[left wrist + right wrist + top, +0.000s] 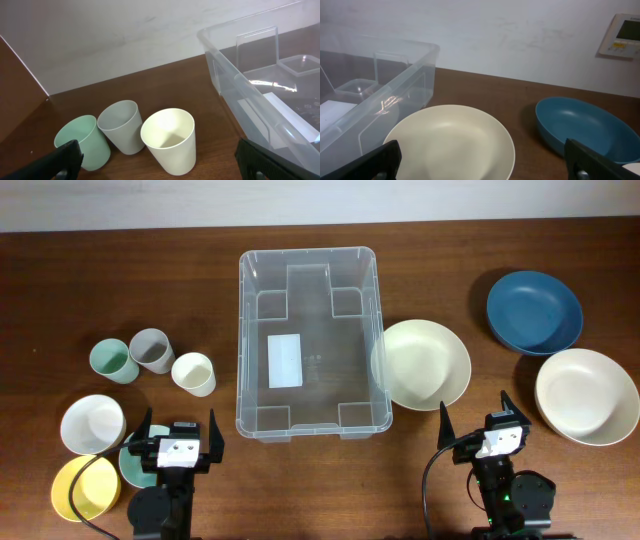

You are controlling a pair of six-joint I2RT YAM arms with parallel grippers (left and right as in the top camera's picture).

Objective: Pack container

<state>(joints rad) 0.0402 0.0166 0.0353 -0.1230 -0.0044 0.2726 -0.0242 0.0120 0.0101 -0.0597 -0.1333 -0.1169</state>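
The wooden table (60, 290) carries the clear plastic container (243, 340) at its middle, standing upright and open, long side running away from the arms, with a white label (286, 361) on its base. Right up against its right wall sits a cream bowl (425, 365). Farther right are a dark blue bowl (535, 311) at the back and a second cream bowl (587, 395) nearer the arms, close together. At the near left, a white bowl (92, 424) and a yellow bowl (85, 487) sit side by side, and beside them a teal dish (131, 464) is half hidden under the arm, possibly a small bowl.

The left gripper (179, 430) hangs near the container's near-left corner, jaws spread wide and holding nothing. The right gripper (475, 418) hangs just on the near side of the first cream bowl, its jaws likewise spread.

Left of the container three cups stand clustered: green (113, 362), grey (152, 350) and cream (194, 373).
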